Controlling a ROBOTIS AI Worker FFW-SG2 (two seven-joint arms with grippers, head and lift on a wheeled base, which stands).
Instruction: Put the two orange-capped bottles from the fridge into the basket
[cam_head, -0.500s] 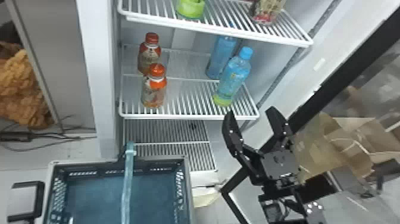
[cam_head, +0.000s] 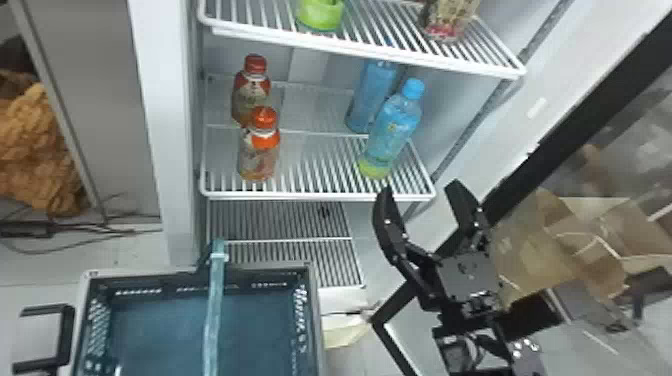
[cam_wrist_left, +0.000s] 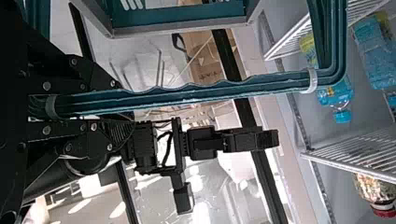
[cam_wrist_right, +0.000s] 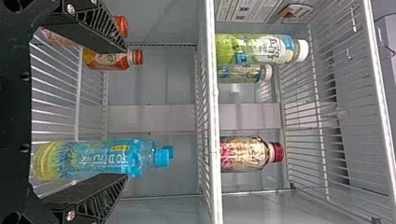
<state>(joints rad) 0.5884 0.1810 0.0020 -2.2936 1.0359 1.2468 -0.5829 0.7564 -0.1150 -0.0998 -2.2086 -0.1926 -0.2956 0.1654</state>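
On the wire shelf (cam_head: 310, 196) below the top one in view, toward the left side of the fridge (cam_head: 167, 130), the two orange-capped bottles stand upright, one (cam_head: 257, 160) nearer the front edge and the other (cam_head: 250, 95) behind it. Two blue-capped bottles stand toward that shelf's right side, the front one (cam_head: 392, 130) partly hiding its neighbour (cam_head: 372, 95). The shelf above bears a green-bottomed bottle (cam_head: 320, 15) and a red-capped bottle (cam_head: 450, 20). The right gripper (cam_head: 419, 192) is before the fridge, just below the blue-capped pair, its jaws wide apart with nothing clamped. The left gripper (cam_wrist_left: 116, 101) has its jaws closed around the teal handle (cam_wrist_left: 210, 91) spanning the basket (cam_head: 320, 320), at the fridge's front.
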